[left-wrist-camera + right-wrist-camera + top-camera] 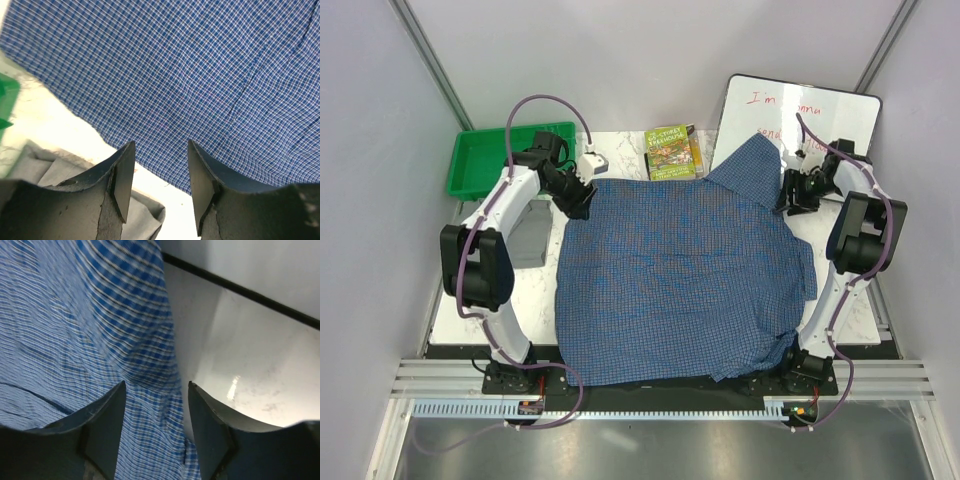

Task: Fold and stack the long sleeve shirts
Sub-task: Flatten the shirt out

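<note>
Blue shirt [680, 280] lies spread, hem overlapping front edge of table [542, 300].

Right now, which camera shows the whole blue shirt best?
The top view: the blue shirt lies spread flat, nearly its whole outline visible. The left wrist view shows only an edge patch, the right wrist view a blurred patch.

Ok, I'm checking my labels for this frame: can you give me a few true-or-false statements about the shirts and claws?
1. The blue shirt lies spread on the table. True.
2. The left claw grips the blue shirt. False: it is open, holding nothing.
3. The grey shirt lies on top of the blue one. False: it lies beside it, on the left.
4. The right claw is open. True.
</note>
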Available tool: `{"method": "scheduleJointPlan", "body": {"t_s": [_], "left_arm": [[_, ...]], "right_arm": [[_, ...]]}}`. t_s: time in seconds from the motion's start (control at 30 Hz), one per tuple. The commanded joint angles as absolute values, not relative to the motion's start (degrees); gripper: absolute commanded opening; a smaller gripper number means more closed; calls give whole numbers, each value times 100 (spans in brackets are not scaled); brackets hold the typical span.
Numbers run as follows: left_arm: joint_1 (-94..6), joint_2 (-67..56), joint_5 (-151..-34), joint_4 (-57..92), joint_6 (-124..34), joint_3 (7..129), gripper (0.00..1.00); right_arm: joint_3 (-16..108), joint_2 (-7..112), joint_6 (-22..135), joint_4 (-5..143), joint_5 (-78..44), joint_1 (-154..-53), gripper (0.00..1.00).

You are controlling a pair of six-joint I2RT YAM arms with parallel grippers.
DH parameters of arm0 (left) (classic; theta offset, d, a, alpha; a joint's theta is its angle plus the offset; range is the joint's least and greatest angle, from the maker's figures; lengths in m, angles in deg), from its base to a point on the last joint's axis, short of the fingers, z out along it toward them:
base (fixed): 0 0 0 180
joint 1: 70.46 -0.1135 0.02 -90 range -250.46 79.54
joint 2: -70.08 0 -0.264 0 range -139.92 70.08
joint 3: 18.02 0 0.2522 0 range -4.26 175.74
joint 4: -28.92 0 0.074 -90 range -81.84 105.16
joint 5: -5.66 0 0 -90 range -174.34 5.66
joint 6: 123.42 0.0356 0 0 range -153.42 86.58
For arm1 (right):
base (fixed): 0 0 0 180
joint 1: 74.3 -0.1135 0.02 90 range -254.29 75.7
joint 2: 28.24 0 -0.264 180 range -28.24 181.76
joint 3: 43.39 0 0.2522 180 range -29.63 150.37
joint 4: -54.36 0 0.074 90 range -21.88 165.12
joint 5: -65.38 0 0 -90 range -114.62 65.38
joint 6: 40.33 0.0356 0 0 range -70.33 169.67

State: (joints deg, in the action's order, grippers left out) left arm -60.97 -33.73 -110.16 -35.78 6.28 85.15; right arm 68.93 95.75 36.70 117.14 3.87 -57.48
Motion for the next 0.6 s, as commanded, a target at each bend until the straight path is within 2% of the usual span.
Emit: {"method": "scheduleJointPlan", "body": {"t_s": [0.0,0.03,0.07,0.13,0.17,0.23,0.27,0.37,0.57], "left_arm": [[-6080,-3662,-11053,-3731,481,8741,54],[-6080,-3680,-11062,-3723,472,8759,54],[-6080,-3706,-11071,-3723,472,8776,54],[-6088,-3724,-11036,-3723,490,8820,54],[-6088,-3741,-11018,-3723,498,8829,53],[-6088,-3724,-11027,-3723,516,8829,54],[-6088,-3724,-11018,-3723,516,8820,53],[-6088,-3724,-10992,-3732,534,8794,53],[-6080,-3829,-10842,-3732,525,8715,53]], "right_arm": [[6898,9499,4070,11207,1176,-5777,54],[6924,9499,4131,11181,1203,-5777,51],[6942,9499,4123,11154,1307,-5777,38],[6968,9455,4141,11111,1335,-5768,25],[6977,9402,4150,11101,1335,-5777,14],[6986,9367,4141,11119,1309,-5777,3],[6986,9323,4123,11110,1317,-5777,0],[7004,9191,4097,11137,1265,-5777,0],[7390,8884,3746,11541,342,-5874,0]]}}
